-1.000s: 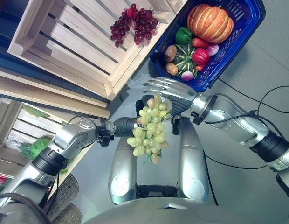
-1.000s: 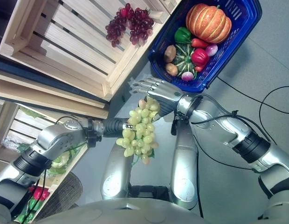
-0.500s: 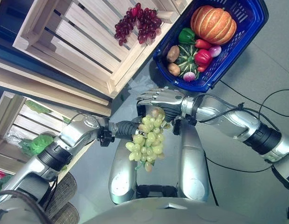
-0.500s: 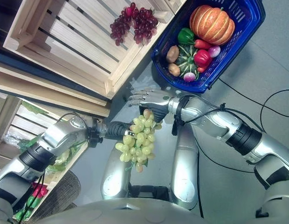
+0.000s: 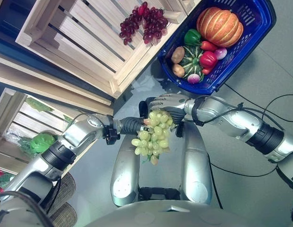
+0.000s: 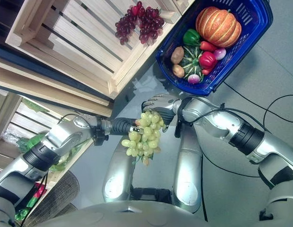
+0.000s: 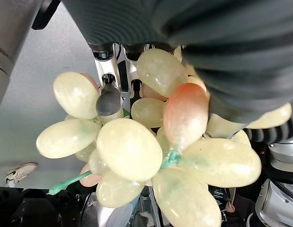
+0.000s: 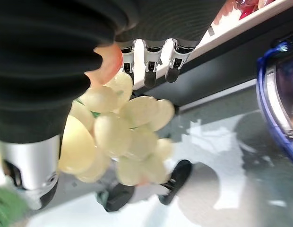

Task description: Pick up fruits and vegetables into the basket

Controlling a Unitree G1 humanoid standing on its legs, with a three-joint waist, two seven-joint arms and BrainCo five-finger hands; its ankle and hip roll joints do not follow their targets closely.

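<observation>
Green grapes (image 5: pixel 153 134) mid-handover — basket (image 5: pixel 254 38) half filled.
You're gripping them with left hand (image 5: pixel 138 124) and right hand (image 5: pixel 168 102) open on top — purple grapes (image 5: pixel 144 21) waiting.

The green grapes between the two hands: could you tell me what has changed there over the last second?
The right hand, hovering open above the green grapes a second ago, has come down to the top of the bunch, its fingers still open. The left hand still holds the bunch from the side. The blue basket with its vegetables and the purple grapes in the wooden crate have not moved.
</observation>
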